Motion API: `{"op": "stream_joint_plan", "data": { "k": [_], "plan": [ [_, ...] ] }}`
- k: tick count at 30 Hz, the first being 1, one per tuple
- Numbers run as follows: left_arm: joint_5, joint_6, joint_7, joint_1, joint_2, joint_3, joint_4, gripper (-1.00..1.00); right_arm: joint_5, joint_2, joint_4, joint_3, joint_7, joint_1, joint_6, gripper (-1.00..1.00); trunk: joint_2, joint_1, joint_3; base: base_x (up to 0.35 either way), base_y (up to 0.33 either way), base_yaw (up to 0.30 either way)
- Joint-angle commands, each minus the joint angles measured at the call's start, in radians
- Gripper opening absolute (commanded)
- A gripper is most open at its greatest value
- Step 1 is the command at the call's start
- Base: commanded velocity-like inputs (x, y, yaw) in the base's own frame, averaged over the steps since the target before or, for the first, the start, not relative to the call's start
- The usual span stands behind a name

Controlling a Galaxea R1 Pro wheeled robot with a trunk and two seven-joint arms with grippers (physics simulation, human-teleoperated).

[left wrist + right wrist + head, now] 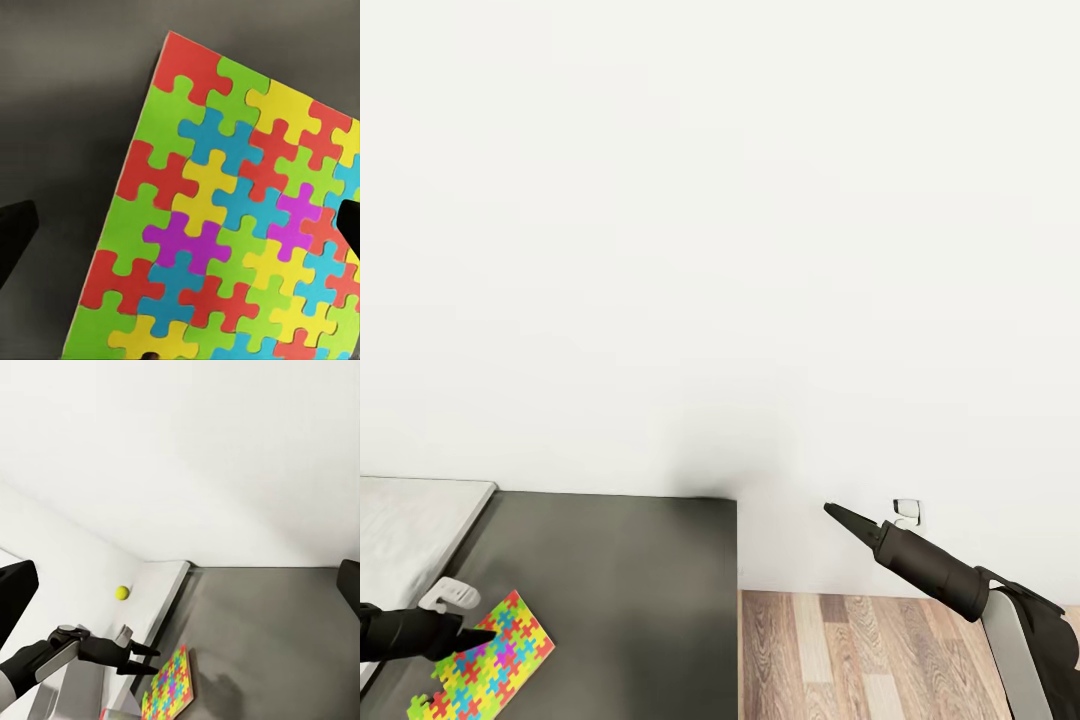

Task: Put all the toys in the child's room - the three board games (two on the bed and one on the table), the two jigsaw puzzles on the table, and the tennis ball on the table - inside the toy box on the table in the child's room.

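A multicoloured jigsaw puzzle (495,655) (225,225) (171,688) lies flat on the dark grey table (640,580) (285,622), near its left end. My left gripper (485,635) (180,232) (146,658) hovers open just over the puzzle, one finger over it and the other off its edge, holding nothing. The yellow tennis ball (121,592) rests on a pale surface beyond the table's left edge. My right gripper (830,510) (180,592) hangs open in the air off the table's right end, empty. Board games, toy box and bed are out of view.
A pale grey slab with a metal rim (410,530) adjoins the table's left end. A small white object (452,595) sits by my left arm. A white wall stands close behind the table, with an outlet (907,513). Wood-plank floor (860,660) lies right of the table.
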Motion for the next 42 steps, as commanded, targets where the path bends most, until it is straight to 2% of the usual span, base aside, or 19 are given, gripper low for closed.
{"op": "stream_joint_plan", "data": {
  "k": [1,15,25,42],
  "plan": [
    [-0.007,0.009,-0.004,-0.001,-0.001,0.004,-0.001,1.0,-0.002,0.0,0.0,-0.001,0.002,-0.001,0.005,1.0,-0.002,0.001,-0.002,0.0,0.0,0.0],
    [-0.006,0.007,0.01,-0.001,-0.001,0.004,-0.001,1.0,-0.001,0.0,0.0,-0.001,0.003,-0.001,0.006,1.0,-0.002,0.001,-0.005,0.0,0.0,0.0],
    [-0.006,-0.022,0.009,-0.001,-0.001,0.003,0.0,1.0,-0.001,0.0,-0.001,-0.001,0.003,-0.001,0.006,1.0,-0.002,0.001,-0.019,0.0,0.0,0.0],
    [-0.006,-0.028,0.009,-0.001,-0.002,0.001,0.001,1.0,-0.001,0.0,0.0,-0.001,0.003,-0.001,0.006,1.0,-0.002,0.001,-0.047,0.0,0.0,0.0]
  ]
}}
